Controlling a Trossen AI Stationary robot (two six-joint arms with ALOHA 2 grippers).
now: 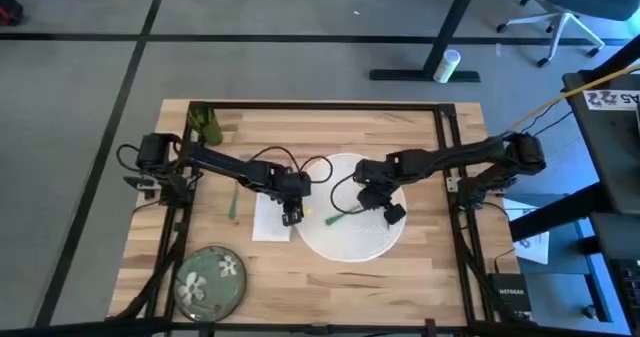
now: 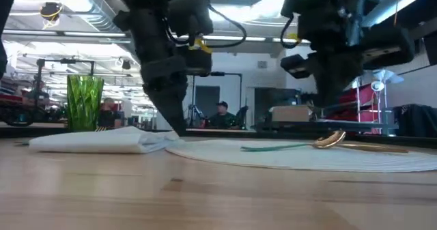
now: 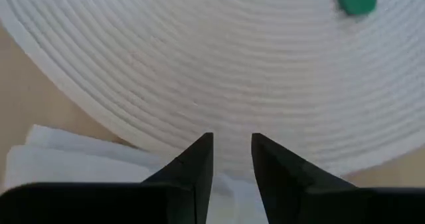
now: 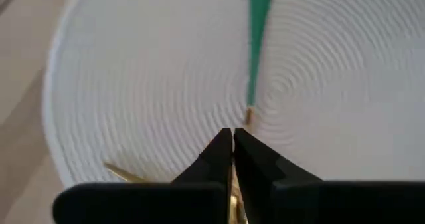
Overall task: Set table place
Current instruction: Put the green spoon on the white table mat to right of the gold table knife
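Two utensils lie on the placemat (image 1: 345, 239), a large round white woven disc set a little right of the middle of the table (image 1: 330, 282). One has a green handle (image 2: 273, 147) whose long axis runs slantwise across the mat, from lower left to upper right in the overhead view. The other is gold-coloured (image 2: 331, 140); it stretches away toward the mat's right edge in the low view.

A folded white napkin (image 2: 102, 141) lies flat just left of the mat, touching its rim. Another green utensil (image 1: 233, 202) lies farther left on the bare wood, its long axis running nearly front to back. A green cup (image 2: 85, 102) stands upright at the far left corner, and a green floral plate (image 1: 211, 278) sits at the near left, well apart from the mat.

The left gripper (image 3: 232, 157) is down at the seam of napkin and mat, fingers slightly apart, holding nothing. The right gripper (image 4: 232, 144) hangs over the mat with its fingers pressed together.

Pale butcher-block planks in a black frame form the tabletop. Beyond it lies grey carpet, an office chair (image 1: 560, 22), and people (image 2: 222, 114) seated at desks in an open workshop.
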